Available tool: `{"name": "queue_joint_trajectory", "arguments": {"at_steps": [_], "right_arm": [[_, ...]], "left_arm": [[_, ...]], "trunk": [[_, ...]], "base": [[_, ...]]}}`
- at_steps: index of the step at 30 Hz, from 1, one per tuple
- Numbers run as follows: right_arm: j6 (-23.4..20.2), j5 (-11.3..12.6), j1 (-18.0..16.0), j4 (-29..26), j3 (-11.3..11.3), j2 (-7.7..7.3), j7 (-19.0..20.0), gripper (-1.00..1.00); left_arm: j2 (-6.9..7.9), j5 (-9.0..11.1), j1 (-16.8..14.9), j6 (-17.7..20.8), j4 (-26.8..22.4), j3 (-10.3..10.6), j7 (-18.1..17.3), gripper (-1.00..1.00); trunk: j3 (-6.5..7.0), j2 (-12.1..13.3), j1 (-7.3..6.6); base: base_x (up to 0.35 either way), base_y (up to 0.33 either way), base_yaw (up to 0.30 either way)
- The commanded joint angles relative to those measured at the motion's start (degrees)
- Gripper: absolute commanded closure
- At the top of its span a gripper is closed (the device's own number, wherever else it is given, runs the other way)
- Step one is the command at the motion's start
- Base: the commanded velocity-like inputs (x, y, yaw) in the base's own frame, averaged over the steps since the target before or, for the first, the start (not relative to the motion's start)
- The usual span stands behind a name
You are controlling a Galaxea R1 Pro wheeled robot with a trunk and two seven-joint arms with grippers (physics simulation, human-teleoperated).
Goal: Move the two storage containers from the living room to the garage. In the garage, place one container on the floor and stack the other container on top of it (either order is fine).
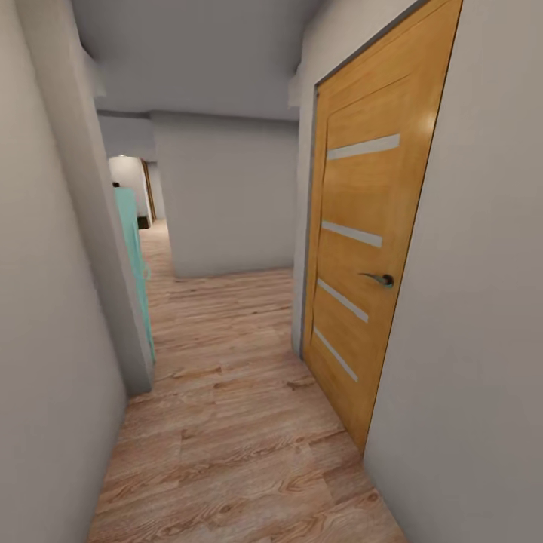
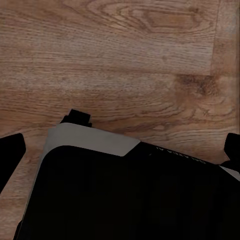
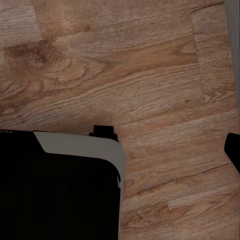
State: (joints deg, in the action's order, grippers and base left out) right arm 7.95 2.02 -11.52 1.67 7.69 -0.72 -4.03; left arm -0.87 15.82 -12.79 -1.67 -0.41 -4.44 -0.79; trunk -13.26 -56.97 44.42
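Containers weren't in any frame, so we couldn't say where they sat. We were in a corridor: plank floor [image 1: 241,422], white walls [image 1: 226,188], wooden door [image 1: 369,249] shut on our right, teal panel [image 1: 132,249] at the left corner. Best bet for this transit leg, as we judged it: stay centred, clear the door handle [image 1: 379,279], turn wide at the corner. Both wrist cams looked straight down at planks past the dark base [image 2: 125,195], so both arms hung low by the body. Left fingertips [image 2: 10,150] showed as dark tips at the frame edges, looked spread; right one [image 3: 232,150] partly seen, state unclear.
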Motion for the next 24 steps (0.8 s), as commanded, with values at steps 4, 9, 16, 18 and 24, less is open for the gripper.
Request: {"name": "queue_joint_trajectory", "arguments": {"at_steps": [4,9,16,18,24], "right_arm": [[0.2,0.2,-0.1,0.2,0.5,0.08,-0.1,-1.0],[0.4,0.2,-0.1,0.2,0.4,0.12,-0.2,-1.0],[0.4,0.1,-0.1,0.2,0.5,0.04,-0.2,-1.0],[0.4,0.1,-0.1,0.2,0.5,0.08,-0.2,-1.0],[0.4,0.1,-0.1,0.2,0.5,0.1,-0.2,-1.0]], "left_arm": [[-0.01,0.2,0.0,-0.2,0.1,-0.5,-0.1,-1.0],[-0.01,0.2,0.0,-0.2,0.1,-0.5,-0.1,-1.0],[-0.01,0.2,0.0,-0.2,0.1,-0.4,-0.1,-1.0],[-0.01,0.2,0.0,-0.2,0.1,-0.4,0.0,-1.0],[-0.01,0.2,0.0,-0.2,0.1,-0.4,-0.1,-1.0]], "trunk": [[-0.07,0.0,0.04],[-0.07,0.0,0.04],[-0.07,0.0,0.04],[-0.07,0.0,0.04],[-0.07,0.0,0.04]], "base": [[0.322,0.0,0.0],[0.322,0.0,0.001],[0.322,0.0,0.186],[0.322,0.0,0.26],[0.322,0.0,0.266]]}}
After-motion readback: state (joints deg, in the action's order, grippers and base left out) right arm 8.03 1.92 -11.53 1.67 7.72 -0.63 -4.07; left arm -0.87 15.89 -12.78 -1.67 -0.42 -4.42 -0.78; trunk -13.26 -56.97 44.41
